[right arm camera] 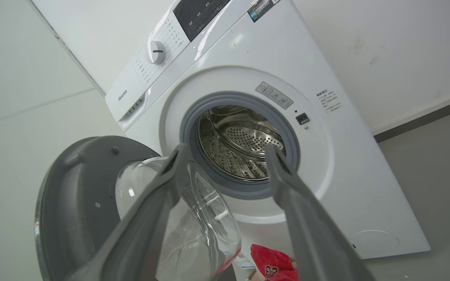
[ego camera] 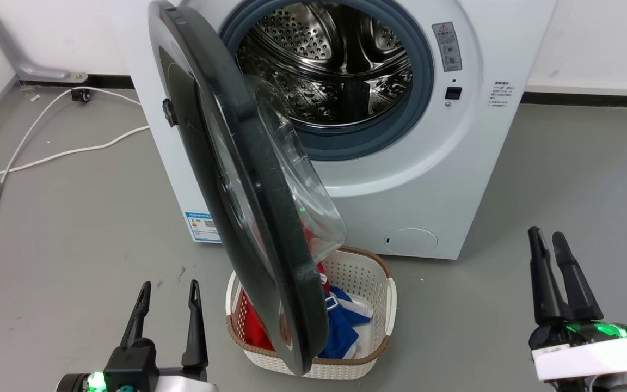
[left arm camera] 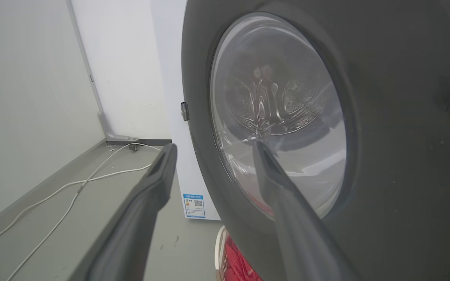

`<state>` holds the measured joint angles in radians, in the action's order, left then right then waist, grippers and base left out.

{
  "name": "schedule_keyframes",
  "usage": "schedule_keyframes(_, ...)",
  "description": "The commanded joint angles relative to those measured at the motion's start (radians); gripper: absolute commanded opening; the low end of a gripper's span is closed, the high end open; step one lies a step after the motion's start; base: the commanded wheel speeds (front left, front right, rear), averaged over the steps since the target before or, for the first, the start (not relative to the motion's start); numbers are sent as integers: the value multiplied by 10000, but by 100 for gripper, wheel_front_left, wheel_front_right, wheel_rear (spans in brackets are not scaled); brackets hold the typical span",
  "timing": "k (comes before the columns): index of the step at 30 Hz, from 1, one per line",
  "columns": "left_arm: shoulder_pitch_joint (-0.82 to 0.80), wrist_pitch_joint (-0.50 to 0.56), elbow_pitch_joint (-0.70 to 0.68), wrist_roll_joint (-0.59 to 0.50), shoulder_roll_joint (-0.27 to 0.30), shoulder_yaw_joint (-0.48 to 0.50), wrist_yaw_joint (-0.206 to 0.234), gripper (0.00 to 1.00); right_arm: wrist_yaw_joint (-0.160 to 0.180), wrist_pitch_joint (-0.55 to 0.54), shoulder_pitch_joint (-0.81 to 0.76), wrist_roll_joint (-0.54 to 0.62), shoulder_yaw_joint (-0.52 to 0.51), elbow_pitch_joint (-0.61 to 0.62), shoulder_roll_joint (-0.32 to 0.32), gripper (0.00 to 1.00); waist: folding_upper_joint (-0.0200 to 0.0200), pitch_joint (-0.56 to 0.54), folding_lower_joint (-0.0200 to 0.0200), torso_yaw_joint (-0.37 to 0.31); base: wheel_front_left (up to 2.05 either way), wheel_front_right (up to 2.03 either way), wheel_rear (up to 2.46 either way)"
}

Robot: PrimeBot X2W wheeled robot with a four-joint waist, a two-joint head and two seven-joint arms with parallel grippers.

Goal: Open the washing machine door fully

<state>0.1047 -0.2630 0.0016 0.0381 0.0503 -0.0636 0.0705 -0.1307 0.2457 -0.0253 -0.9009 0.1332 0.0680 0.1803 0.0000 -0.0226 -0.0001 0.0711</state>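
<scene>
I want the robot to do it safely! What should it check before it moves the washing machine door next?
1. Door fully open: not ok. The washing machine door stands about halfway, edge toward the robot.
2. Left gripper ready: ok. Open, empty, by the door's outer face.
3. Right gripper out of the way: ok. Open, empty, off to the right.
4. Laundry basket clear of the door: cannot tell. The door's lower edge overlaps it in the head view.
5. Room to swing left: ok, it seems. A white cable lies flat on the floor there.
</scene>
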Motion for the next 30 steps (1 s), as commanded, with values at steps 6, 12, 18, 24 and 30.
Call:
schedule_keyframes(6,165,-28,-79,-79,4,97,21,100,-1,190,156,3613,-659,310,-357,100,0,-35,1,-181,0,0,0)
schedule_keyframes(12,126,-27,-53,-74,2,47,1,100,-1,192,-394,6450,-883,543,-747,100,0,-47,1,-203,0,0,0)
schedule_keyframes(18,144,-27,-45,-10,1,3,38,100,-1,194,-1008,7553,-1224,116,-1093,100,0,-102,1,-167,0,0,0)
schedule_keyframes(24,180,-27,-21,53,1,-48,67,100,-1,194,-1499,7835,-1577,2,-1284,100,0,-143,1,-134,0,0,0)
schedule_keyframes(30,220,-27,-12,67,2,-63,87,100,-1,195,-1853,7780,-1777,-47,-1311,100,0,-164,1,-110,0,0,0)
